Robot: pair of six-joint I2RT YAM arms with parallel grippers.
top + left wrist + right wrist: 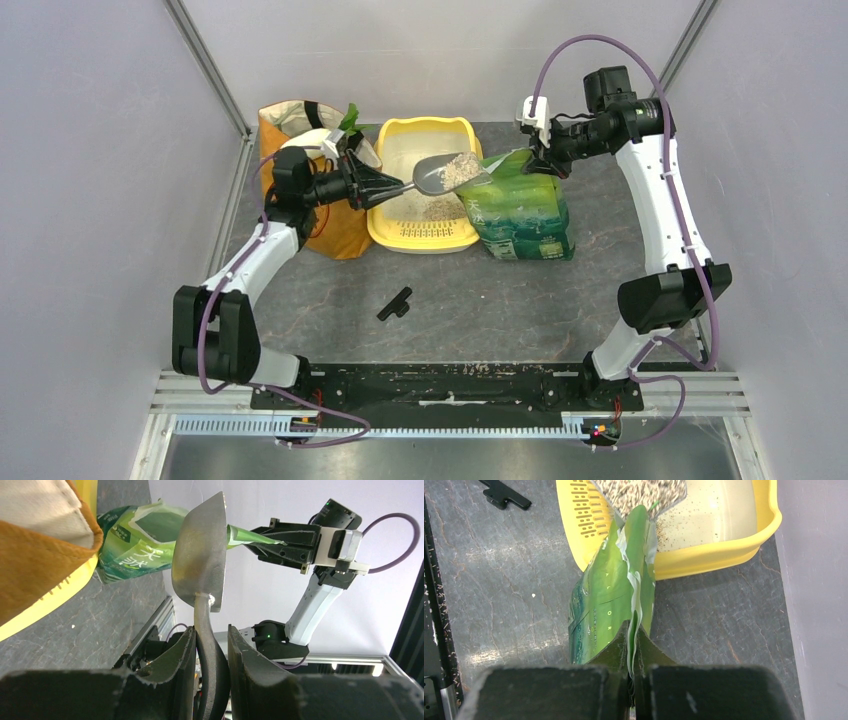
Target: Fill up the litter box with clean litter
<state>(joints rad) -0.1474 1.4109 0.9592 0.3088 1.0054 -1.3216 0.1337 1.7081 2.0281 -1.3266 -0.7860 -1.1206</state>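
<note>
The yellow litter box [425, 123] stands at the back middle, with a small heap of grey-brown clean litter [435, 210] near its slotted end. My left gripper [393, 187] is shut on the handle of a metal scoop [435, 178], which holds it loaded with litter [460, 168] above the box. In the left wrist view the scoop [200, 555] rises from between my fingers. My right gripper [535, 158] is shut on the top edge of the green foil bag [520, 210], which stands right of the box. The right wrist view shows the bag [609, 595] and the box [714, 555].
An orange cloth bag [300, 190] with groceries stands left of the litter box, close behind my left wrist. A small black part [395, 303] lies on the grey table in front of the box.
</note>
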